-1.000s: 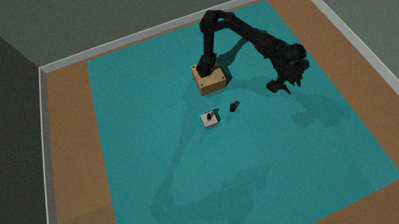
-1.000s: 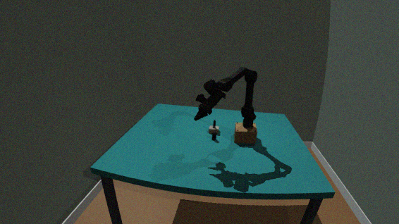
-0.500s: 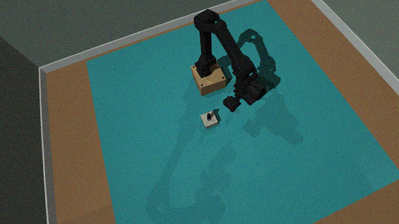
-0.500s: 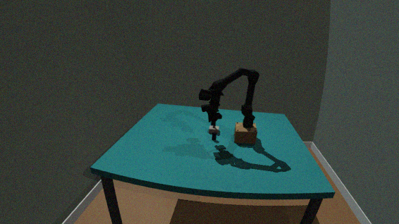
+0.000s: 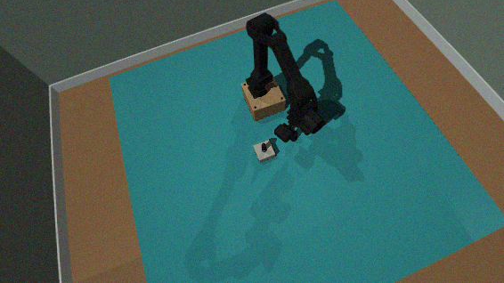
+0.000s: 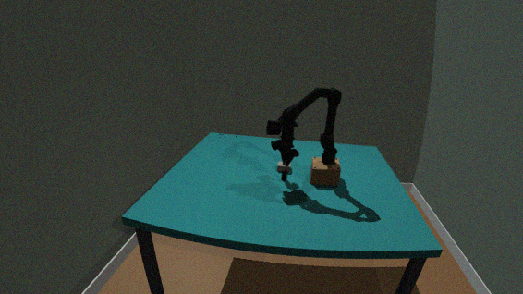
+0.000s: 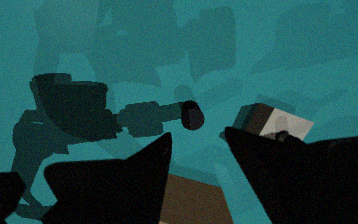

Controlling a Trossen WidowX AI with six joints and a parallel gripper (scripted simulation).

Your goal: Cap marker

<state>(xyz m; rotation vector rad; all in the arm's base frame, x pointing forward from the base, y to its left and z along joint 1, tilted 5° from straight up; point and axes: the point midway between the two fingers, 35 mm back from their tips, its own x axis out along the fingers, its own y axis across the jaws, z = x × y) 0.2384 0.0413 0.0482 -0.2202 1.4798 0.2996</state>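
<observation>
The dark marker (image 5: pixel 264 147) stands upright in the small white holder block (image 5: pixel 269 157) (image 6: pixel 282 167) (image 7: pixel 292 124). In the wrist view the right finger hides most of the marker. The dark cap (image 7: pixel 191 115) (image 6: pixel 284 177) stands loose on the teal table, a short way beside the block. My gripper (image 5: pixel 286 133) (image 6: pixel 287 157) (image 7: pixel 197 134) is low over the cap and partly open, with nothing between the fingers. In the wrist view the cap sits just beyond the gap between the fingertips. In the top view the gripper hides the cap.
The arm's wooden base block (image 5: pixel 263 101) (image 6: pixel 324 173) stands just behind the holder. The teal table top (image 5: pixel 178 168) (image 6: pixel 222 198) lies over a brown floor (image 5: pixel 89 168) bordered by a low grey wall (image 5: pixel 54 168). Dark arm shadows fall across the table.
</observation>
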